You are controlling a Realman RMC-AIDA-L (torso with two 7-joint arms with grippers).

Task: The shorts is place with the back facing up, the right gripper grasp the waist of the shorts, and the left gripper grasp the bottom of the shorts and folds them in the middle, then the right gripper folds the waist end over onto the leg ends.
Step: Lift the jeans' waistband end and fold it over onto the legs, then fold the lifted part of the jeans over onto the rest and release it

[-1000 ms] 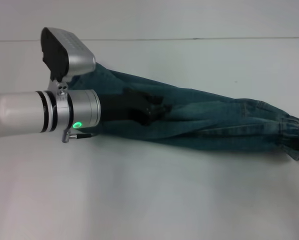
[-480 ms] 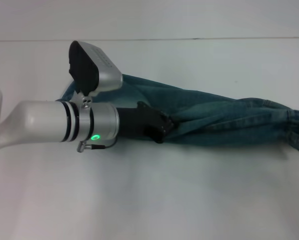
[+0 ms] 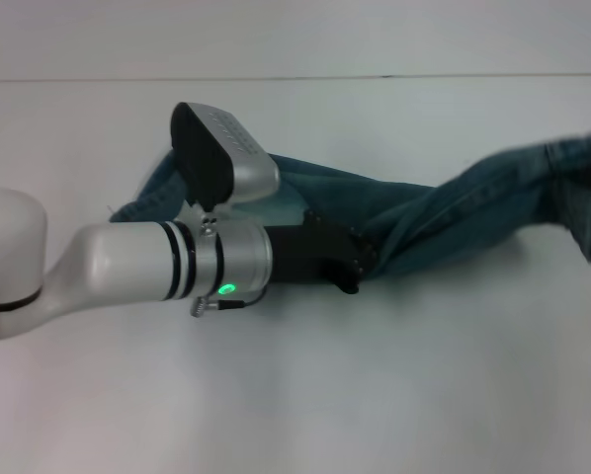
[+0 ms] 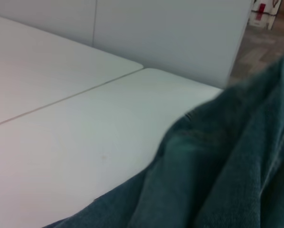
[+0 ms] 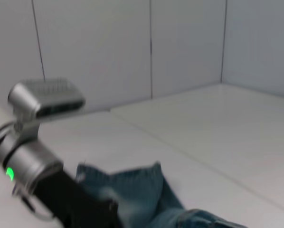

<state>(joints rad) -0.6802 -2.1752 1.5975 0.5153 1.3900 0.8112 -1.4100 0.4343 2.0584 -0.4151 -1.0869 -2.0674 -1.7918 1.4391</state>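
lifted now, ruffled denim waist (image 3: 572, 163) hangs bunched.

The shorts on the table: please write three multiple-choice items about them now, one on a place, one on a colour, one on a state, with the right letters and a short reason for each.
1. Where is the left gripper?
A. On the middle of the shorts
B. Off the table, far from the cloth
C. At the far edge of the table

2. What colour are the shorts?
A. Red
B. Blue-green denim
C. White

3. How does the end of the shorts on the robot's right lie?
A. Flat on the table
B. Raised above the table
C. Under the left arm

Answers:
1 A: in the head view the black gripper lies on the cloth midway along it.
2 B: every view shows blue-green denim.
3 B: in the head view that end rises, with its shadow on the table below; the right gripper is out of view.
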